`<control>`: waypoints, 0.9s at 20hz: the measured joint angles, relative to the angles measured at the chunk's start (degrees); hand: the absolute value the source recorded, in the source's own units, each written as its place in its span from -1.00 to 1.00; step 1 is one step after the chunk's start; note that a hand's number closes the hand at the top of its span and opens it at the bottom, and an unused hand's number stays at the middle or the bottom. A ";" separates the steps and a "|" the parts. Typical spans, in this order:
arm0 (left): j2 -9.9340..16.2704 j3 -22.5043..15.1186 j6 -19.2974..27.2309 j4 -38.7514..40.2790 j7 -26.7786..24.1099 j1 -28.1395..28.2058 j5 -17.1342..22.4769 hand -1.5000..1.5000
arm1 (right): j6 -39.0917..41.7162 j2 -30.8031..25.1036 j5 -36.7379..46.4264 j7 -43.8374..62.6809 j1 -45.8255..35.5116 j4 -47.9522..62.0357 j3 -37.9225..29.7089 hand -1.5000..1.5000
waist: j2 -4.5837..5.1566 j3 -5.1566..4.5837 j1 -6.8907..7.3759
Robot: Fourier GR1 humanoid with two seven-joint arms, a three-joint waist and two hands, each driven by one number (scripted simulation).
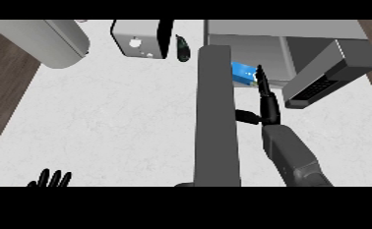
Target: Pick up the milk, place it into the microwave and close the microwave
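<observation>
While the door [323, 75] hangs open, milk [242, 71] sits inside the microwave [283, 31].

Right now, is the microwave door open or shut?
Open. The microwave door is swung out to the left, leaving the cavity exposed, with the blue milk carton at its mouth beside the right hand.

Grey toaster [137, 39] beside dark object [181, 48]; grey cylinder [62, 41] far left.

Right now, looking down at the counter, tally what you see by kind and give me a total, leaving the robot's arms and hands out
Microwave, door open: 1
Blue milk carton, inside the microwave: 1
White toaster-like appliance: 1
Grey rounded appliance at the back left: 1
Small dark object beside the white appliance: 1
Total: 5
</observation>
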 measured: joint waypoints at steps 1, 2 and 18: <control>0.38 0.04 -0.22 -0.77 0.41 0.76 0.16 -1.00 | 1.01 -0.09 -0.05 -0.33 0.75 -0.17 0.01 -1.00 | -0.10 -0.01 -0.17; 0.25 -0.14 -0.04 -0.75 0.45 0.76 -0.26 -1.00 | 1.98 0.08 0.07 -0.91 1.89 -0.30 0.22 -1.00 | -0.18 -0.02 -0.35; -1.23 -6.45 -0.08 4.60 4.64 -5.63 -6.94 -1.00 | 13.18 -5.31 -0.68 -0.98 17.29 -11.64 2.78 1.00 | -1.11 -0.21 -2.81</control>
